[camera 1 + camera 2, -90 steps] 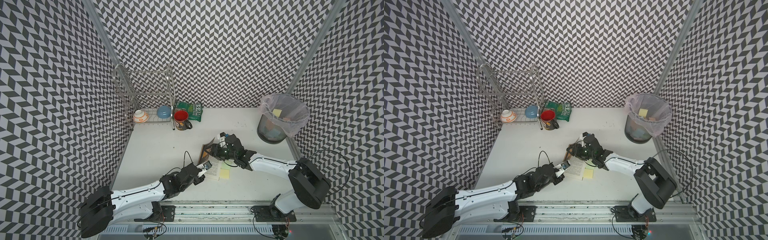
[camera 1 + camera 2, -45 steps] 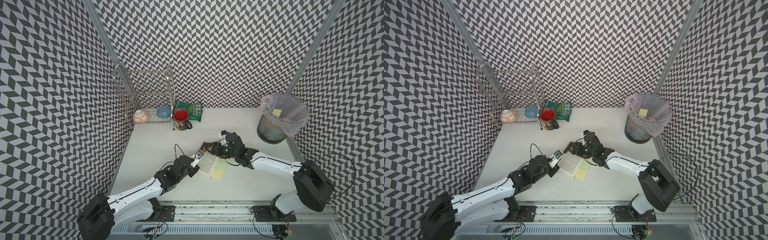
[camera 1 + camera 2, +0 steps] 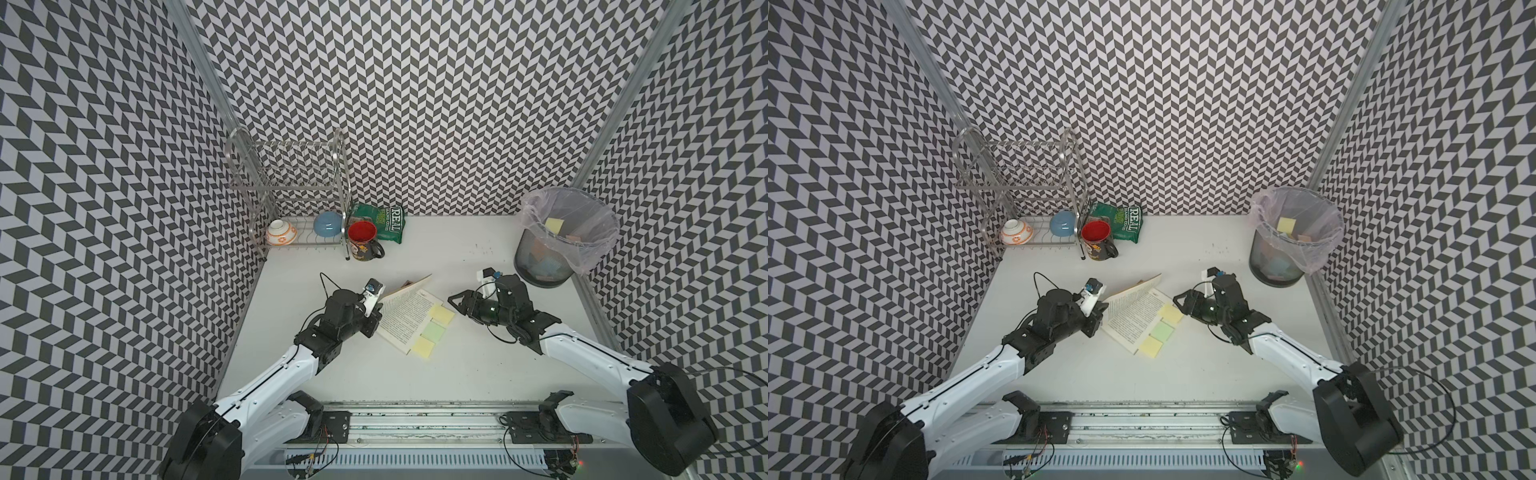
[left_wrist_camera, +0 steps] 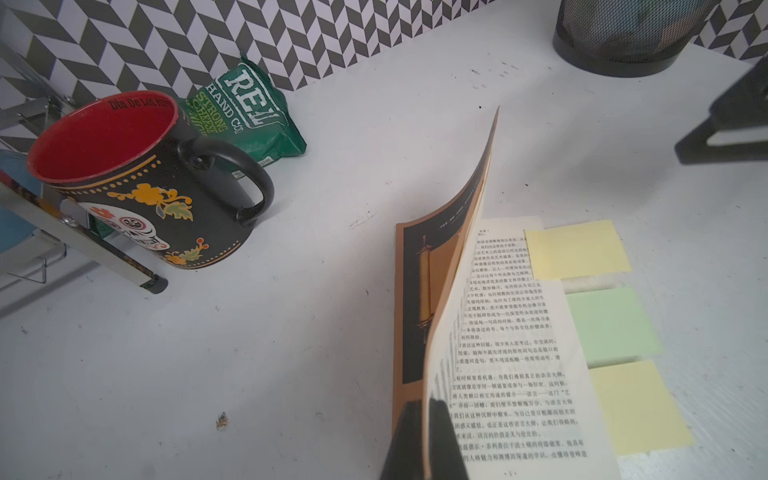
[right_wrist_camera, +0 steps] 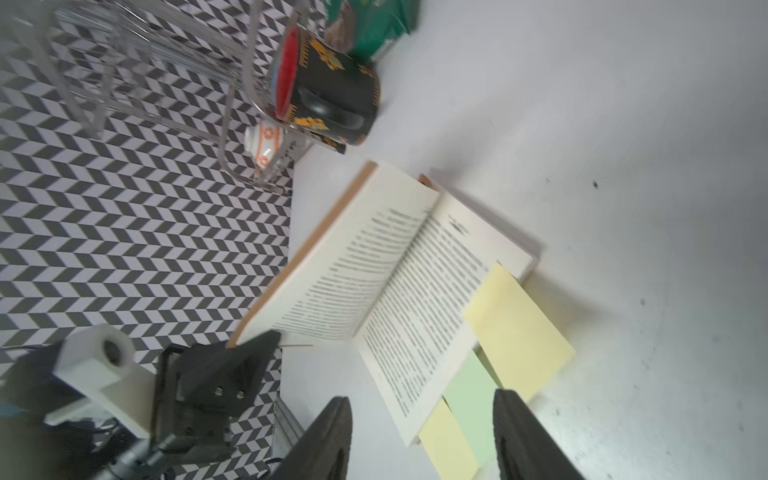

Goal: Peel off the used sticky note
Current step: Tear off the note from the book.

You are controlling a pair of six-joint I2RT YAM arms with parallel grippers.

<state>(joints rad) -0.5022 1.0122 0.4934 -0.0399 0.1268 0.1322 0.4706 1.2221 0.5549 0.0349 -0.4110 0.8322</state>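
Observation:
An open book (image 3: 409, 318) lies mid-table. Three sticky notes stick out past its right page edge: a yellow one (image 3: 442, 314), a green one (image 3: 433, 331) and another yellow one (image 3: 424, 347). No writing shows on any of them. My left gripper (image 4: 426, 432) is shut on the lifted cover and front pages (image 4: 457, 257), holding the book open at its near-left corner. My right gripper (image 5: 422, 401) is open and empty. It hovers just right of the notes (image 3: 1162, 331), touching none, with the green note (image 5: 469, 395) in line with its gap.
A mesh bin (image 3: 567, 237) with a plastic liner stands back right and holds discarded notes. A red-lined black mug (image 3: 363, 241), a green chip bag (image 3: 382, 222) and a wire dish rack (image 3: 291, 199) with two bowls stand at the back left.
My left gripper has drawn the cover back and to the left, so the book stands wider open and has shifted left. My right gripper has pulled away from the book to the right.

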